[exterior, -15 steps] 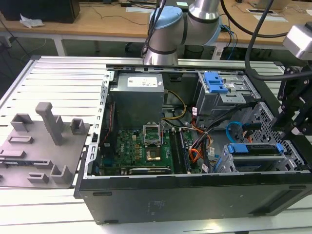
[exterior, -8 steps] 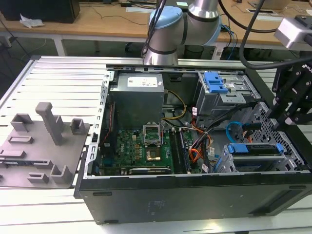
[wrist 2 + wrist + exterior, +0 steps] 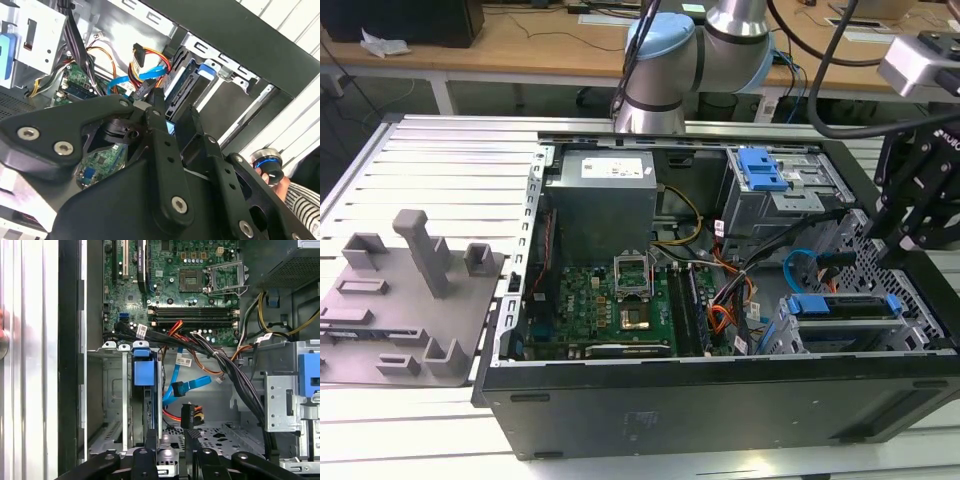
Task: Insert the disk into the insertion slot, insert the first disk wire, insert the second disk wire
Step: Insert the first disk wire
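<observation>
one disk (image 3: 845,305): seated in insertion slot (image 3: 775,335), exterior view's right
pincer (image 3: 171,436): released, fingers apart, hovering near disk
second disk wire (image 3: 192,384): looped beside disk

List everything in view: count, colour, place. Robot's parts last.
open computer case: one, black, on the slatted metal table.
flat silver disk in a bright blue frame: one, seated in the low grey perforated drive cage.
thin light-blue flat cable: one, looping beside the cage.
orange and black wire bundle: one, between motherboard and cage.
green motherboard: one, on the case floor.
grey power supply box: one, beside the motherboard.
taller grey bay with blue latch: one, near the power supply.
grey plastic fixture plate: one, on the table, exterior view's left.
person's hand: one, outside the case.
robot arm: one, silver and blue, behind the case.
black gripper: one, near the cage.
</observation>
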You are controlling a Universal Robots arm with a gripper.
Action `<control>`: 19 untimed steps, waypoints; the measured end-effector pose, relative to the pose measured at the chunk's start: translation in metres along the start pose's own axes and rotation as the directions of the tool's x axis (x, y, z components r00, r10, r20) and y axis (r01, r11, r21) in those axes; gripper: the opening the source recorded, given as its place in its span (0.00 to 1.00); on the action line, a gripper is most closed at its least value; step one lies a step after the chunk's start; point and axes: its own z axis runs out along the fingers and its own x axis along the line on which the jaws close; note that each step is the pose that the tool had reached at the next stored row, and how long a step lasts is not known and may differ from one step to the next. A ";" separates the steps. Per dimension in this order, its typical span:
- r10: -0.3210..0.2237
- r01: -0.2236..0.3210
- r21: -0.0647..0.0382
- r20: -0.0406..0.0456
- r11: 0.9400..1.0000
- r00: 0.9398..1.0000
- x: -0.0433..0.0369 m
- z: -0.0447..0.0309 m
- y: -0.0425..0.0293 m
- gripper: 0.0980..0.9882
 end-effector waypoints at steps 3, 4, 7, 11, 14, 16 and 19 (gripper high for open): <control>0.000 0.000 0.000 0.000 1.000 1.000 0.0000 0.0030 -0.0002 0.30; 0.000 0.000 0.000 0.000 1.000 1.000 0.0000 0.0042 -0.0001 0.30; 0.000 0.000 0.000 0.000 1.000 1.000 -0.0013 0.0107 0.0042 0.30; 0.000 0.000 0.000 0.000 1.000 1.000 -0.0095 0.0192 0.0099 0.30; 0.000 0.000 0.000 0.000 1.000 1.000 -0.0141 0.0255 0.0105 0.30; 0.000 0.000 0.000 0.000 1.000 1.000 -0.0148 0.0304 0.0111 0.30; 0.000 0.000 0.000 -0.001 1.000 1.000 -0.0148 0.0378 0.0116 0.30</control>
